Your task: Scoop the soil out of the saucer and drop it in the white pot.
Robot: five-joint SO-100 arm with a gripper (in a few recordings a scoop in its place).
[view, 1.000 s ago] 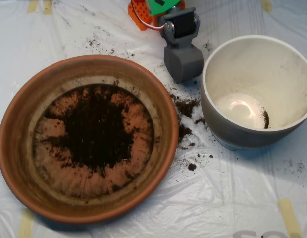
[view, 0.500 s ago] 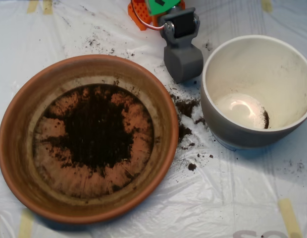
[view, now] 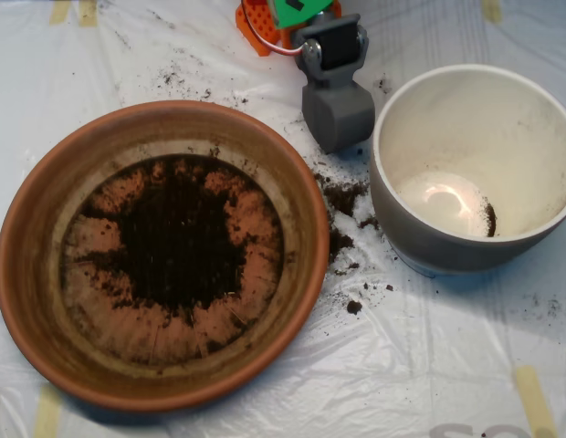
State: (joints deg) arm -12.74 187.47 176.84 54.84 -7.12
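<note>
A wide terracotta saucer (view: 27, 228) fills the left half of the overhead view. Dark soil (view: 178, 242) lies in a thin patch at its middle, with bare orange floor around it. The white pot (view: 429, 242) stands at the right, with a small smear of soil (view: 489, 219) low on its inner wall. My grey scoop (view: 338, 114) hangs at the top centre, between the saucer's far rim and the pot's left rim, over the plastic sheet. Its two shells meet with no gap showing.
Spilled soil crumbs (view: 342, 196) lie on the white plastic sheet between saucer and pot, with more scattered crumbs (view: 178, 82) above the saucer. The arm's orange and green parts (view: 283, 18) sit at the top edge. Tape strips (view: 534, 397) hold the sheet down.
</note>
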